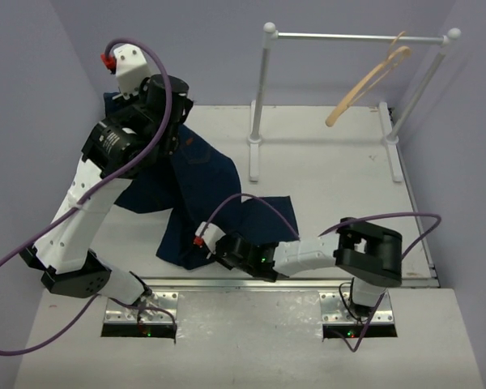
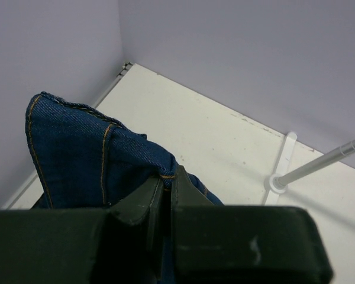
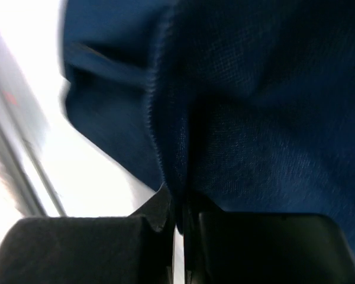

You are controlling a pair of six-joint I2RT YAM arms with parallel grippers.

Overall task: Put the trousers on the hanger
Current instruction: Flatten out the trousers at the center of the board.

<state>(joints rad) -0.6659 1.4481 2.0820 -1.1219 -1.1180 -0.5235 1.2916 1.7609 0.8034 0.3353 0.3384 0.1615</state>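
Observation:
The trousers (image 1: 202, 182) are dark navy denim, draped from the raised left arm down onto the table. My left gripper (image 1: 168, 142) is shut on a stitched edge of the trousers (image 2: 77, 154), held up near the back left corner; the dark fingers (image 2: 142, 204) pinch an orange seam. My right gripper (image 1: 206, 247) lies low at the trousers' near end, shut on a fold of the cloth (image 3: 248, 106). The tan wooden hanger (image 1: 371, 81) hangs tilted from the white rail (image 1: 356, 37) at the back right, away from both grippers.
The white rail stands on two ball-topped posts (image 1: 259, 105) with flat feet on the table (image 1: 332, 170); one post foot (image 2: 278, 182) shows in the left wrist view. Lilac walls close in the left, back and right sides. A metal strip (image 1: 251, 285) runs along the near edge.

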